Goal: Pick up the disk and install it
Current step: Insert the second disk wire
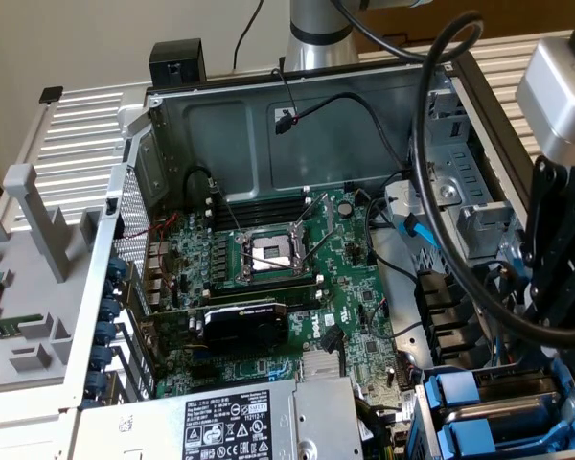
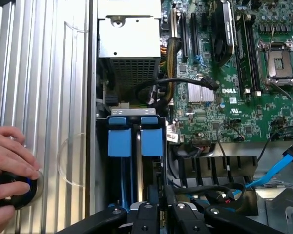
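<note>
Two bright blue carrier ends (image 2: 119, 136) (image 2: 151, 136) stand side by side in the drive bay at the open computer case's corner. A thin silver edge (image 2: 139, 165) runs between them. I cannot tell which of them is the disk. In the exterior view the same blue carriers (image 1: 460, 395) sit at the lower right. My gripper (image 2: 162, 208) hangs right over the bay behind those ends, its two black fingers drawn close with only a narrow gap. Whether anything is pinched in that gap is hidden. The gripper (image 1: 556, 316) comes down at the exterior view's right.
A person's hand (image 2: 10, 156) rests on a black round knob (image 2: 14, 192) on the ribbed metal panel beside the case. The grey power supply (image 1: 230, 422) borders the bay. Black cables (image 1: 431, 144) loop near the arm, and a blue flat cable (image 2: 278, 168) crosses by the motherboard (image 1: 268, 287).
</note>
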You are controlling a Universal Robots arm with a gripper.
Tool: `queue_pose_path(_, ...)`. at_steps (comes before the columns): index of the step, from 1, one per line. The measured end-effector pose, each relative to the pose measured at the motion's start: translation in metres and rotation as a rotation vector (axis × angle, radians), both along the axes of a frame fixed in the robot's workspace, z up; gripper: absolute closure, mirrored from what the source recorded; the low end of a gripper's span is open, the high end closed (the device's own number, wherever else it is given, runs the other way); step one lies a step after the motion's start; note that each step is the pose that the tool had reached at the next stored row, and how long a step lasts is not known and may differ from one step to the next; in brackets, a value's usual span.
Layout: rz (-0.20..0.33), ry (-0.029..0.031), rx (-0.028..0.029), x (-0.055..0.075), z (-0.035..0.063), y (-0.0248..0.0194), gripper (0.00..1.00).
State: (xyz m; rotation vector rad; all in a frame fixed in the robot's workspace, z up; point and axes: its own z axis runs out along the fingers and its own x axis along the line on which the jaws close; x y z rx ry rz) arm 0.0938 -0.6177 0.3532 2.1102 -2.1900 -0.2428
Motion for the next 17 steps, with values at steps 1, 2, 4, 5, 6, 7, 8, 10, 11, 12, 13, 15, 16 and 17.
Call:
queue_pose_path(1, 0.002, 0.0000, 0.0002, 0.0000, -0.0006, 0.0000, 0.84)
queue_pose_path(2, 0.003, 0.0000, 0.0004, 0.0000, -0.0010, 0.0001, 0.84)
queue_pose_path(4, 0.006, -0.0009, 0.0008, 0.0001, -0.0022, 0.0011, 0.84)
queue_pose_path(5, 0.007, -0.0013, 0.0008, 0.0001, -0.0026, 0.0017, 0.84)
queue_pose_path(6, 0.009, -0.0017, 0.0010, 0.0001, -0.0034, 0.0022, 0.84)
queue_pose_path(7, 0.011, -0.0018, 0.0010, 0.0000, -0.0042, 0.0027, 0.84)
queue_pose_path(8, 0.013, -0.0019, 0.0009, 0.0000, -0.0049, 0.0034, 0.84)
queue_pose_path(10, 0.018, -0.0019, 0.0008, 0.0000, -0.0059, 0.0048, 0.84)
queue_pose_path(11, 0.021, -0.0020, 0.0010, 0.0000, -0.0061, 0.0048, 0.84)
queue_pose_path(12, 0.024, -0.0019, 0.0009, 0.0000, -0.0062, 0.0048, 0.84)
queue_pose_path(13, 0.026, -0.0020, 0.0009, 0.0000, -0.0062, 0.0047, 0.84)
queue_pose_path(15, 0.027, -0.0020, 0.0009, 0.0000, -0.0064, 0.0045, 0.84)
queue_pose_path(16, 0.027, -0.0020, 0.0011, 0.0000, -0.0066, 0.0044, 0.84)
queue_pose_path(17, 0.027, -0.0020, 0.0009, 0.0000, -0.0066, 0.0044, 0.84)
